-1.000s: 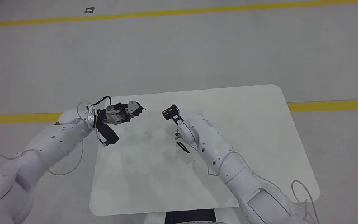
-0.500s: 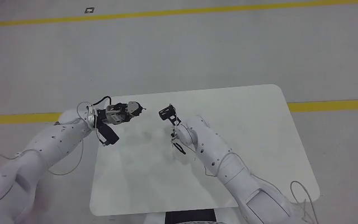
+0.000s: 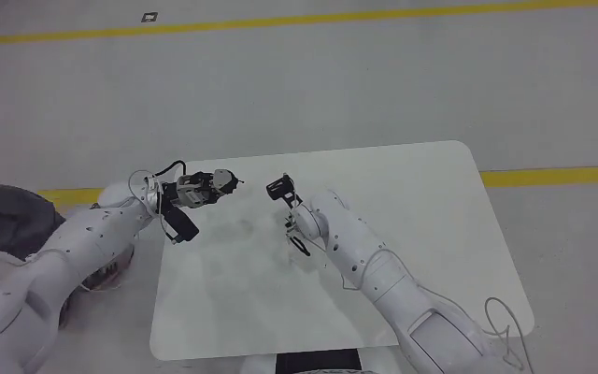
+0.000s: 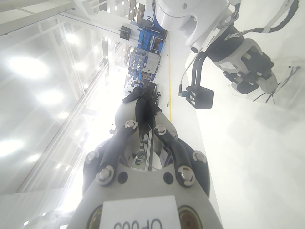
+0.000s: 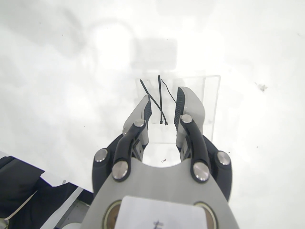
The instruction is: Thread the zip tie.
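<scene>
One thin zip tie (image 5: 168, 90) in the clear tray (image 5: 217, 96) runs behind one jaw of the right gripper (image 5: 163, 92), its end hidden. The dark item (image 4: 140, 96) in the left gripper's (image 4: 143, 102) closed jaws is blurred by glare and cannot be identified.

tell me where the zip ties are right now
In the right wrist view, the black zip ties lie crossed on a clear sheet on the table, under the open right pincer.

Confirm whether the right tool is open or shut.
Open: on the right tool, fingers stand well apart, zip ties lying below.
</scene>
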`<state>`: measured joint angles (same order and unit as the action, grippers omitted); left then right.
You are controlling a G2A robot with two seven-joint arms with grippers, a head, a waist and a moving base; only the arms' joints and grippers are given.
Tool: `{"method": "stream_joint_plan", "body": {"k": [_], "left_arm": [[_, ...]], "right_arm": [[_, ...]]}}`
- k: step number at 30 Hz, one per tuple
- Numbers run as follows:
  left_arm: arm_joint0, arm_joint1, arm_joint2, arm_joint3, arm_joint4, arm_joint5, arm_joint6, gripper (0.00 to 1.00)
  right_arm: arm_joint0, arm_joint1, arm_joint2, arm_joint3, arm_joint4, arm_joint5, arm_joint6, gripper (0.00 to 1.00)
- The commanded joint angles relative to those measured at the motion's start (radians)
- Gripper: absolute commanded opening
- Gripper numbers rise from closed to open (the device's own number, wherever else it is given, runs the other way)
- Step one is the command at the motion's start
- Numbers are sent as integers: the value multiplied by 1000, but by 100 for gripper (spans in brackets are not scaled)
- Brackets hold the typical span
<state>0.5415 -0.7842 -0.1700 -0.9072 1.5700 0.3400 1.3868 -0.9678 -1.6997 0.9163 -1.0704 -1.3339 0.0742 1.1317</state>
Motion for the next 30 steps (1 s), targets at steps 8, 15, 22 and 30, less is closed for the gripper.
{"method": "stream_joint_plan", "body": {"k": [8,15,22,30], "left_arm": [[0,0,0,0,0,0,0,0],[0,0,0,0,0,0,0,0],[0,0,0,0,0,0,0,0],[0,0,0,0,0,0,0,0]], "right_arm": [[5,-2,-7,17,10,-1,-1,18],[13,-4,-13,39,18,0,-2,8],[18,-7,-23,52,23,5,2,5],[10,-5,-22,37,20,13,7,13]]}}
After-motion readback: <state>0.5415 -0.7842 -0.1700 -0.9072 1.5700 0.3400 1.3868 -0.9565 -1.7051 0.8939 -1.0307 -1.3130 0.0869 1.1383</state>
